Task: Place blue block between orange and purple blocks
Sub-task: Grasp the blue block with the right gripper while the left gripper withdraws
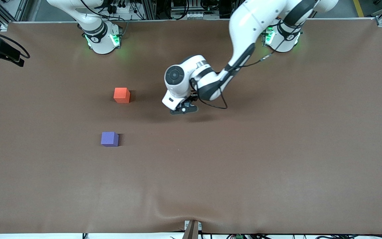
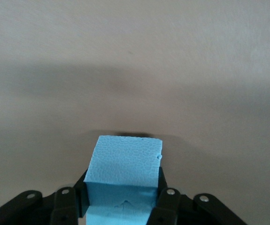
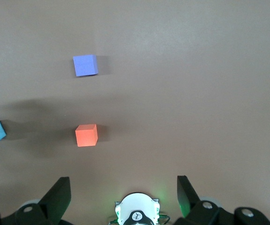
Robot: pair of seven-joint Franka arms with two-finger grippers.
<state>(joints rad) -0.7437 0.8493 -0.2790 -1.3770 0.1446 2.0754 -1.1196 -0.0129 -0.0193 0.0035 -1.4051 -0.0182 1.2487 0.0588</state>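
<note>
Violet-purple matte cube (image 1: pixel 109 138) on brown worktop (image 1: pixel 277 149), toward right arm's end. Orange-red matte cube (image 1: pixel 121 95) nearer robots' edge. Right gripper (image 3: pixel 123 193) raised near own base, fingers spread, waiting. Left gripper (image 2: pixel 124 199) mid-worktop, pinching light sky-blue matte cube (image 2: pixel 124 168).

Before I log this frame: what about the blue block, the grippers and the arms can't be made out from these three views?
- Front view: the blue block is hidden under the left arm's wrist; only the left gripper tip shows.
- Left wrist view: the block's lower part is cut off by the frame edge; orange block and purple block are out of frame.
- Right wrist view: the right gripper fingertips show; the front view cuts that arm off.
</note>
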